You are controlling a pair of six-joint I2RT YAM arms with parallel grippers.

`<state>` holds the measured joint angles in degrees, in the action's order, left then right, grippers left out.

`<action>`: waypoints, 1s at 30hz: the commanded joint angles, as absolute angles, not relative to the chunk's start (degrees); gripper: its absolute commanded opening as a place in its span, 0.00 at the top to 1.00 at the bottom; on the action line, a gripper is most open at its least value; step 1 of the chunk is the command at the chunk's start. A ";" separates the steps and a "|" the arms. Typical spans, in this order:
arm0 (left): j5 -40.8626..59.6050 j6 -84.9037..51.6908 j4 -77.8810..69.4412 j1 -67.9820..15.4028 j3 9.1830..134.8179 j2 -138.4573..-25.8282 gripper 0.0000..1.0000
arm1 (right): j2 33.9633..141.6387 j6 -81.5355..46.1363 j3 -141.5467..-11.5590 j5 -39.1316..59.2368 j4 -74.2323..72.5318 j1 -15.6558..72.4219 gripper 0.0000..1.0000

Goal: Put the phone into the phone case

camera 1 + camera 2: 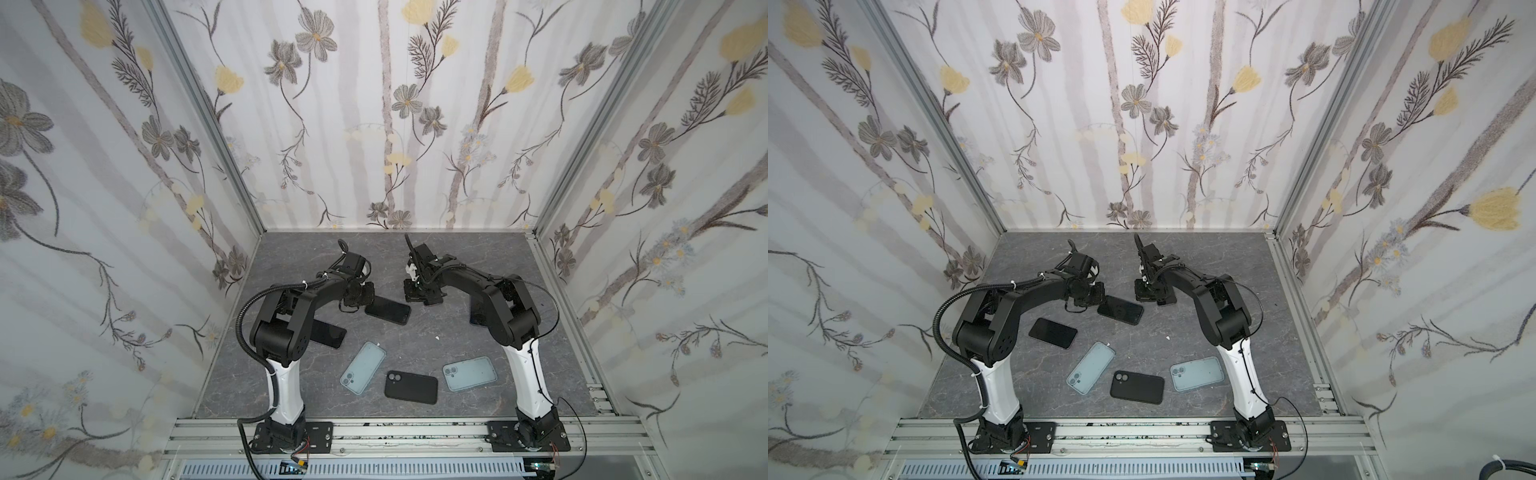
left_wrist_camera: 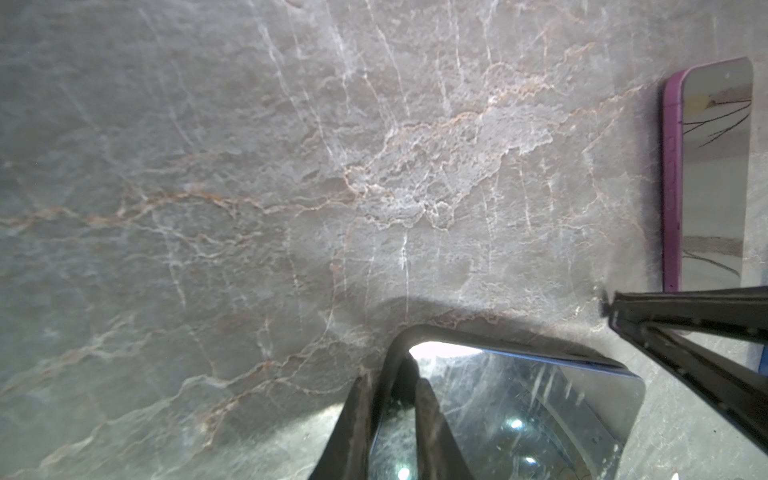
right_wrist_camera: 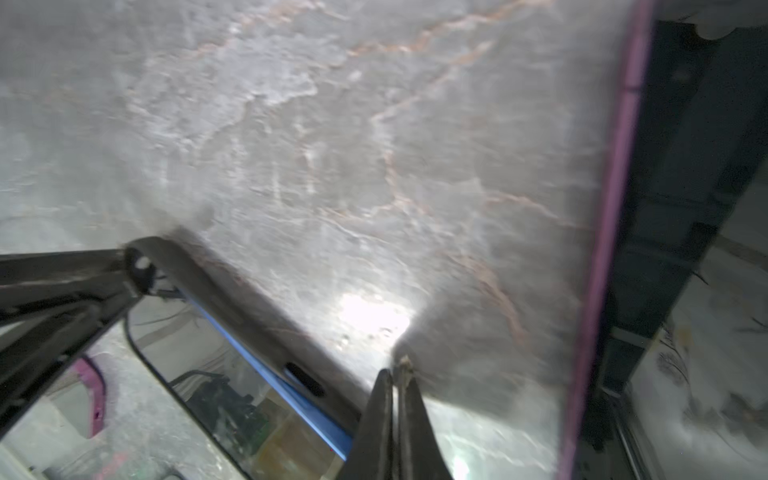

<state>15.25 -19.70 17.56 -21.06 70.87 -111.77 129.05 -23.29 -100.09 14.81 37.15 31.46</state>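
Pinching one end of the phone (image 1: 388, 311) w/ narrow jaws, left gripper (image 2: 390, 380) is nearer; phone's long axis runs away from it twd the right gripper (image 3: 397, 374), tips pressed together, empty, beside the far edge.

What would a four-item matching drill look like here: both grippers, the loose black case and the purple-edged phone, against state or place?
Things:
1. left gripper
2. right gripper
3. loose black case
4. purple-edged phone

States or places:
a. jaws together, nothing between them
b. lying flat, screen up
c. between the two translucent cases
d. closed on the rim of the blue-edged phone

Pairs: 1-d, 2-a, 3-c, 4-b.
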 commanded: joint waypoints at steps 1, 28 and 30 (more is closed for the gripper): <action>14.86 -19.95 18.19 -21.04 71.19 -111.11 0.81 | 129.39 -22.28 -101.89 13.65 42.15 31.38 0.91; 16.34 -20.83 17.14 -21.41 70.49 -111.33 0.80 | 125.88 -22.60 -96.90 13.82 40.81 33.74 0.90; 16.28 -20.83 17.14 -21.45 70.49 -111.37 0.80 | 125.91 -22.75 -96.43 13.91 40.59 33.82 0.90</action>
